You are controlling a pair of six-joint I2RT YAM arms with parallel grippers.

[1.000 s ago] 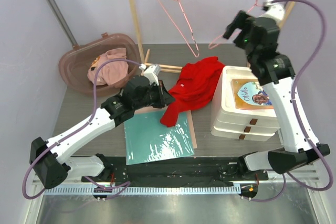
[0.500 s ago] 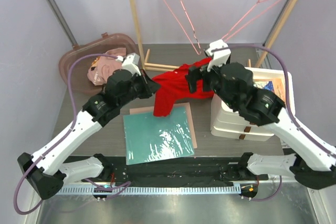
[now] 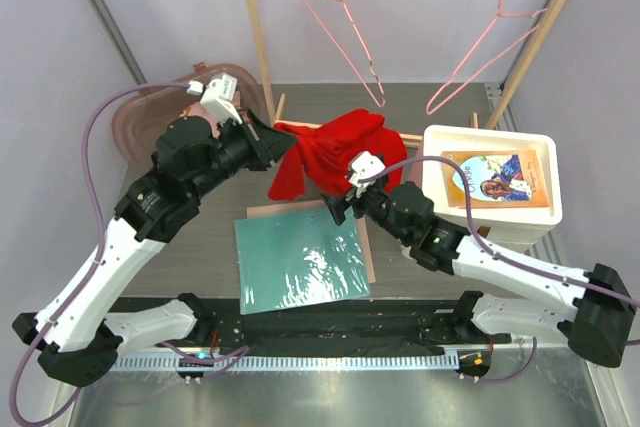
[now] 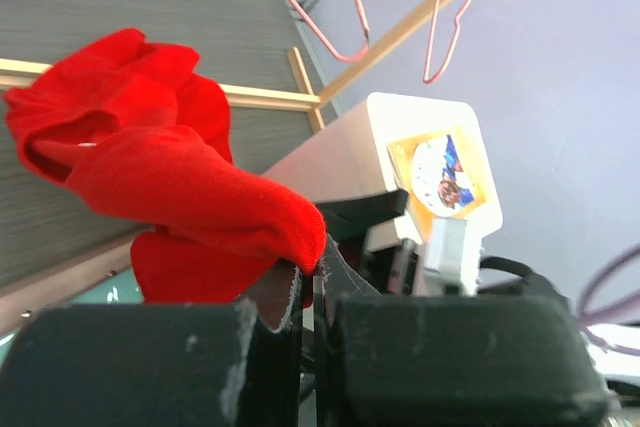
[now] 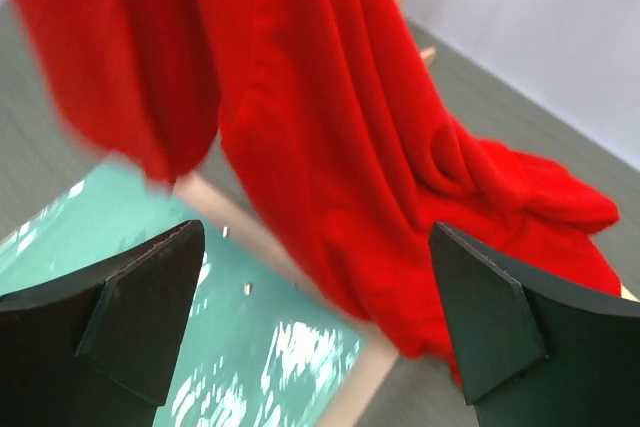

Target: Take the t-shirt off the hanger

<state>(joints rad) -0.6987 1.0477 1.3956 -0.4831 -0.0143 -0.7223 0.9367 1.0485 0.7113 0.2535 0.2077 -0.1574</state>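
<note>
Red t-shirt, a second ago already held up but lower, is now held lifted in the clamped left gripper, the right gripper (jaws wide, empty) brought below it, and with both hangers bare, removal is judged done.

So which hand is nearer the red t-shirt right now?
Left. The left hand is shut on a fold of the t-shirt, holding it up; the right hand is open just short of the hanging cloth.
</note>
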